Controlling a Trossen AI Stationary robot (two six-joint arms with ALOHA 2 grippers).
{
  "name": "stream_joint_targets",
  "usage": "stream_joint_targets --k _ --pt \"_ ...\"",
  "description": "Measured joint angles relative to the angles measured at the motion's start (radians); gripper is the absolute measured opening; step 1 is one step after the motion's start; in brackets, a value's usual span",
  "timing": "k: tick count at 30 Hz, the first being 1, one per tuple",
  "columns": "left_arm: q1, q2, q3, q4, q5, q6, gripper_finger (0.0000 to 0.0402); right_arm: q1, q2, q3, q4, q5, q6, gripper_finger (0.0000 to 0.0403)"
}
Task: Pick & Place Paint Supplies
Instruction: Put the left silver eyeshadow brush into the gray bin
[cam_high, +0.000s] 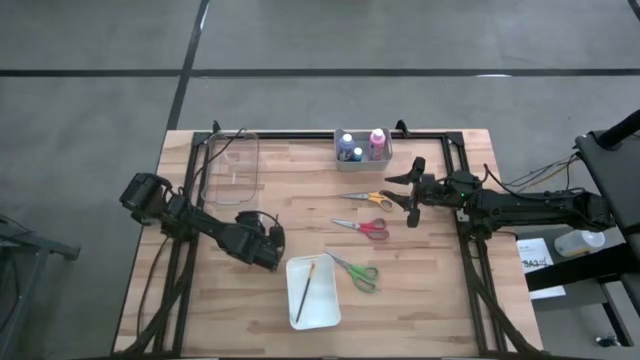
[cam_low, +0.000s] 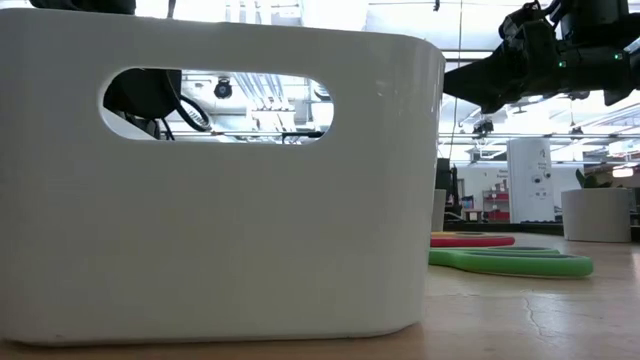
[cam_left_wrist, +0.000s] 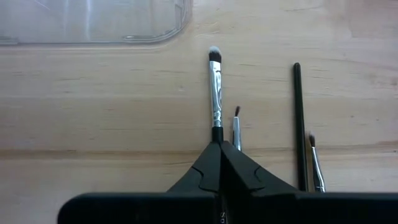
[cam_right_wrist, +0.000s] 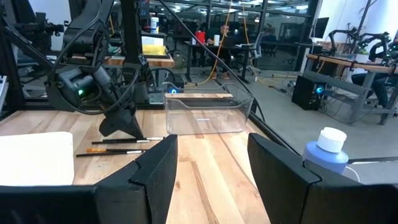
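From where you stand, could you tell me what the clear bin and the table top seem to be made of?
The clear bin looks like transparent, glossy plastic: the table shows through its walls and its rims catch highlights. The table top looks like light wood with a matte finish: joined planks with visible grain. A laminate cannot be ruled out.

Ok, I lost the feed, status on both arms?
Left gripper shut, empty, at silver-ferruled brush, by clear bin. Right gripper open, holding nothing, beside orange scissors. Nothing blocking.
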Motion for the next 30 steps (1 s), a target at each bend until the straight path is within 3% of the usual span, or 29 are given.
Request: stream_joint_targets --k 30 --pt "0.001 0.010 0.000 0.002 -0.012 0.002 0.0015 0.000 0.000 0.000 0.000 0.000 0.000 0.0193"
